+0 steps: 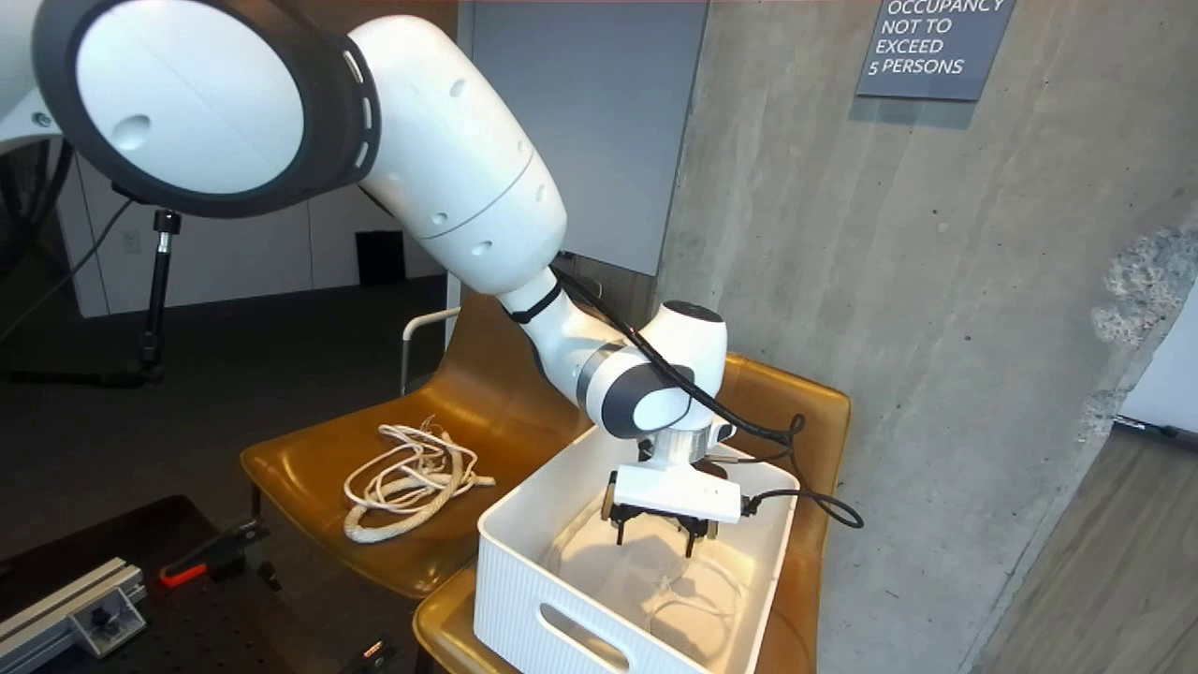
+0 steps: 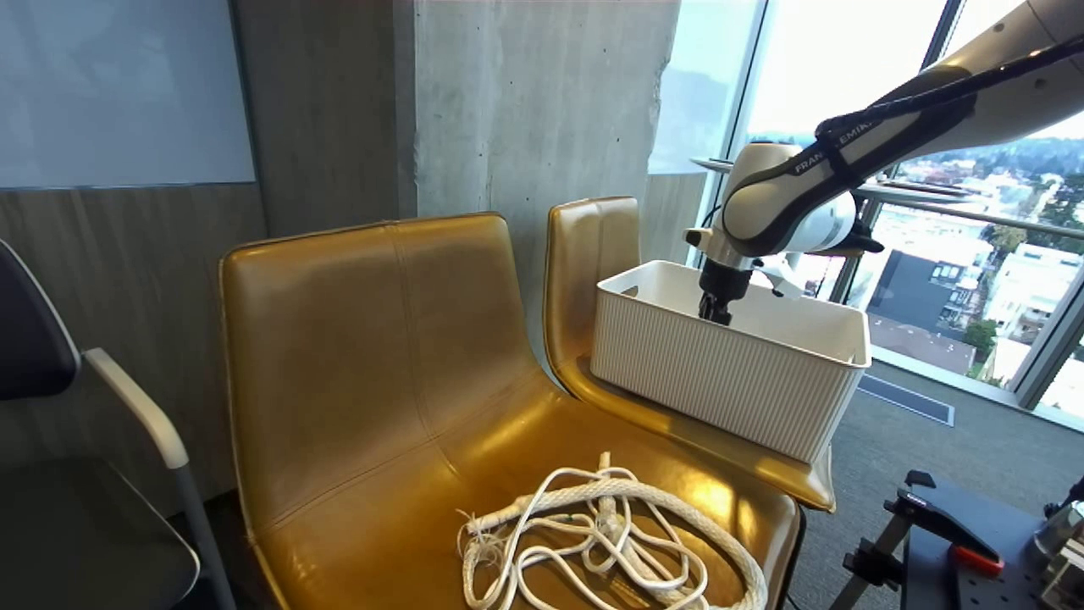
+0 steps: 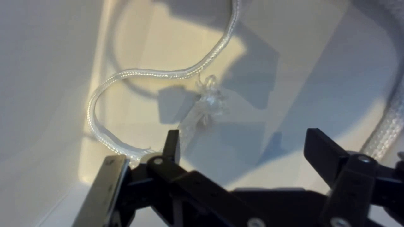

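Note:
My gripper is open and points down inside a white ribbed box, with nothing between its fingers. In both exterior views its tips are below the box's rim. On the box floor, in the wrist view, a thin white cord curves ahead of the left finger. A frayed rope end lies ahead of the gap between the fingers, in full view. Thicker braided rope shows at the right edge. Whether any finger touches the rope, I cannot tell.
The box rests on a tan chair. A tangled bundle of white rope lies on the neighbouring tan chair. Behind stands a concrete wall. A dark bench with a red-handled clamp is at lower left in an exterior view.

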You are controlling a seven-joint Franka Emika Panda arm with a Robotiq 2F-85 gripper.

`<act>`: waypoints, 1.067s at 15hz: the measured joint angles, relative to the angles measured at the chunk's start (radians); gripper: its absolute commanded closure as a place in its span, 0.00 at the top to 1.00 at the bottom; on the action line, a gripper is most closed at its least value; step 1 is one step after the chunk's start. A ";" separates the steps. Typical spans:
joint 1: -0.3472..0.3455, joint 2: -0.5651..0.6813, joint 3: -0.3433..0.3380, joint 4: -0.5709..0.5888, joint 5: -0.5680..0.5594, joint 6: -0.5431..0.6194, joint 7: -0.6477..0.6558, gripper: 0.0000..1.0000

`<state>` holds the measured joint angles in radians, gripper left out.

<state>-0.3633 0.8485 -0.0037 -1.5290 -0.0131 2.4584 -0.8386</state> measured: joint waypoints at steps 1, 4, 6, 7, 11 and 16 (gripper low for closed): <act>0.001 0.011 0.000 0.003 -0.001 0.000 0.000 1.00; 0.001 0.040 0.000 0.005 -0.005 0.000 -0.001 1.00; 0.001 0.058 -0.003 0.006 -0.009 0.000 -0.002 0.99; 0.001 0.064 -0.005 0.010 -0.013 0.001 -0.002 0.85; 0.001 0.070 -0.007 0.020 -0.022 0.001 -0.002 0.58; 0.001 0.070 -0.007 0.025 -0.024 0.001 -0.002 0.22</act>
<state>-0.3627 0.9186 -0.0106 -1.5043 -0.0373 2.4590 -0.8402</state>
